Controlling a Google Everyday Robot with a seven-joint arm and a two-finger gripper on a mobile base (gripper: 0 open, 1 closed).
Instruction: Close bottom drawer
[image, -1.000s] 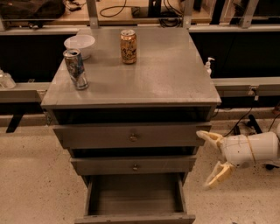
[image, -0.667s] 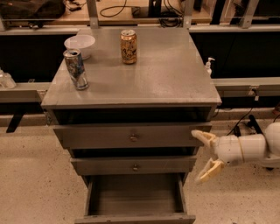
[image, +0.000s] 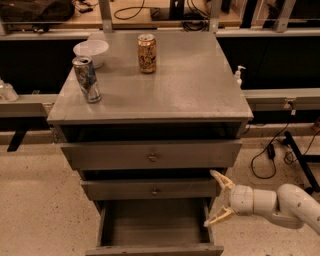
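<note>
The bottom drawer (image: 152, 227) of the grey cabinet is pulled out towards me, its shallow box empty and its low plain front panel (image: 155, 250) at the bottom edge of the view. Above it sit the mid-width drawer (image: 150, 190) and the widest drawer (image: 150, 155), both with brass knobs. My gripper (image: 217, 198) reaches in from the right. It is open, with its cream fingers spread beside the right side of the bottom drawer and the right end of the mid-width drawer. It holds nothing.
On the cabinet top (image: 190, 85) stand a silver can (image: 86, 79), a gold can (image: 147, 53) and a white bowl (image: 91, 52). Cables (image: 272, 150) lie on the speckled floor to the right. A rail with a small bottle (image: 239, 76) runs behind.
My gripper has moved down at the cabinet's right side, from beside the widest drawer to the bottom drawer. The drawer has not moved.
</note>
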